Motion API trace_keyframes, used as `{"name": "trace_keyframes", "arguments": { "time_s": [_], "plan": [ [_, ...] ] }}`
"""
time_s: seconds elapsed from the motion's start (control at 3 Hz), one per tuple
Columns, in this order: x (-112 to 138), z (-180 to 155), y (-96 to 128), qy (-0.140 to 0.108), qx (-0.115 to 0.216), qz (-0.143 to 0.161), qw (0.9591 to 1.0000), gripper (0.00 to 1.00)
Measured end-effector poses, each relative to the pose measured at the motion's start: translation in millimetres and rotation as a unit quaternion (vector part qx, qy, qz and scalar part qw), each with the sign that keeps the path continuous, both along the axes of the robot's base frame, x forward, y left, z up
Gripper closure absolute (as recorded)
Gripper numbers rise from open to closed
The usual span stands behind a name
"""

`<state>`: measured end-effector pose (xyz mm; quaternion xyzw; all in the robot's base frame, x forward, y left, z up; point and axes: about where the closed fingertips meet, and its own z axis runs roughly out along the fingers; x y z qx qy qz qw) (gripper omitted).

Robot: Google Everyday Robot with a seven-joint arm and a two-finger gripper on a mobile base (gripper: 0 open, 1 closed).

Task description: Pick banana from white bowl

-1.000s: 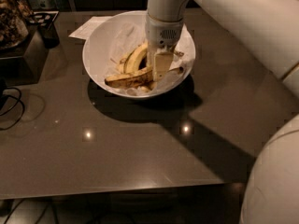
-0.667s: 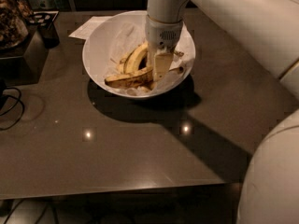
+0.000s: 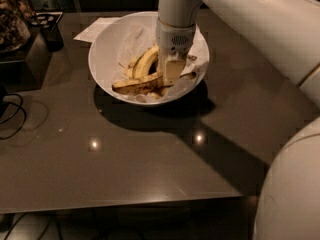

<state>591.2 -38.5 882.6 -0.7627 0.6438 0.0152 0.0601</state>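
The white bowl (image 3: 107,44) stands on the dark table at upper centre, lined with crinkled wrap. The brown-speckled banana (image 3: 136,85) lies across the bowl's front, with its stem end toward the right. A cleaner, more curved banana (image 3: 145,61) lies just behind it. My gripper (image 3: 169,76) reaches straight down into the bowl from above. It is at the right end of the speckled banana and hides that part of it.
A white sheet of paper (image 3: 95,28) lies under the bowl's far left side. A dark cup (image 3: 51,34) and a cluttered dark tray (image 3: 12,21) stand at the far left. A black cable (image 3: 12,115) lies at the left edge. My arm's white body (image 3: 295,184) fills the right side.
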Motion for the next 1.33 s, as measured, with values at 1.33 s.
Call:
{"name": "trace_keyframes", "arguments": {
  "time_s": [1.33],
  "plan": [
    [-3.9,49.0,10.2,-0.035,0.033,-0.019,0.9986,1.0]
  ]
}}
